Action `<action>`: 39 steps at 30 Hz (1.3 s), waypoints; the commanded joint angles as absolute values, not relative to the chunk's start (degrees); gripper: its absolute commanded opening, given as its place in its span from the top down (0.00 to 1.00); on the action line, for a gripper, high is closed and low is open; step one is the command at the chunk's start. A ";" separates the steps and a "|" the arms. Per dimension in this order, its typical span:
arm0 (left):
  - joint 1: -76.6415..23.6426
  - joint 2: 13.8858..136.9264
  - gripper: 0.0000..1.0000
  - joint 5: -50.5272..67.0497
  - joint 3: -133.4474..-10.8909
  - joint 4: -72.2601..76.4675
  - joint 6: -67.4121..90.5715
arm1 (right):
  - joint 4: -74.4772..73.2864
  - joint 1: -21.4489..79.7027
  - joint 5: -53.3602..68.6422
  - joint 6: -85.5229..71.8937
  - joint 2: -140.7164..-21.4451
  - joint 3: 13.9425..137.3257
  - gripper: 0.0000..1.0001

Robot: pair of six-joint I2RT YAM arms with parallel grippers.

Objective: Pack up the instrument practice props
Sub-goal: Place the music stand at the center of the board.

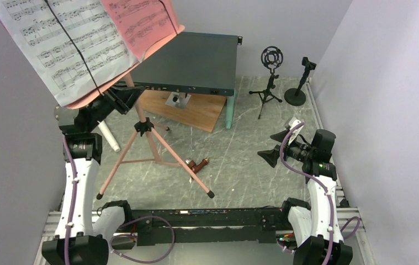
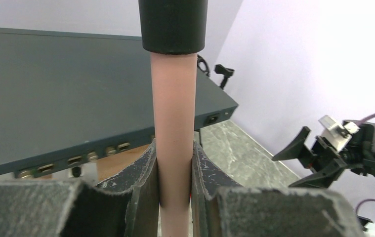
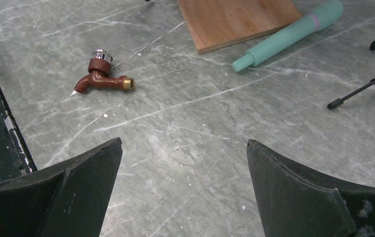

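Left gripper [image 2: 174,165]: jaws closed tight on the pink pole [image 2: 174,113] of the music stand, pads flat against both sides, just below a black collar [image 2: 173,24]; stand upright on its pink tripod legs [image 1: 157,144], feet spread on the table [image 1: 240,165].

Above this gripper: pink music desk [image 1: 83,101], tilted, carrying the white sheet-music page [image 1: 58,44] and the red page [image 1: 141,22]; a black cord crosses the white page; pages not yet taken off.

Just below and beside the left gripper, on the table: white microphone [image 1: 108,136], lying loose.

Right gripper [image 3: 185,163]: jaws wide apart, nothing between them, hovering over bare table. Ahead of it and to its right: mint microphone [image 3: 289,34], lying flat, tip near the edge of a wooden board [image 3: 239,19]. Ahead and to its left: small brown tap-shaped piece [image 3: 101,76]; not part of the job. Further beyond this gripper, toward the back wall: two black mic mounts, the ring one on a small tripod [image 1: 271,61] and the clip one on a round base [image 1: 301,83], both standing.

Dark grey box [image 1: 190,61] beyond the left gripper, behind the pole.

Progress, by my reading: very early; stand not folded, pages on, both microphones and both mounts out; no case or bag in view. Only step in hand: grip on the stand pole.
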State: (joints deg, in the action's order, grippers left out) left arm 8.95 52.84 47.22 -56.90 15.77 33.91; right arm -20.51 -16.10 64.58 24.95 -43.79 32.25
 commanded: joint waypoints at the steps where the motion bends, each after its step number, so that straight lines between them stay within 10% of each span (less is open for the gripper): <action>1: 2.49 49.71 1.00 44.40 -61.48 32.38 34.18 | -19.51 -16.21 65.63 25.97 -43.24 33.83 0.01; 20: -27.13 68.34 1.00 44.60 -64.75 45.91 19.27 | -20.04 -16.30 64.82 26.83 -43.59 33.79 0.01; 39: -29.89 74.17 1.00 37.83 -68.38 61.72 29.08 | -20.41 -16.26 64.81 27.22 -43.51 34.01 0.01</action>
State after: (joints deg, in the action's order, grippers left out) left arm -30.20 78.59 45.50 -63.11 46.35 24.29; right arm -20.58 -16.10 64.51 26.04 -43.81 32.25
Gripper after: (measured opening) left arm 0.259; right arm 0.992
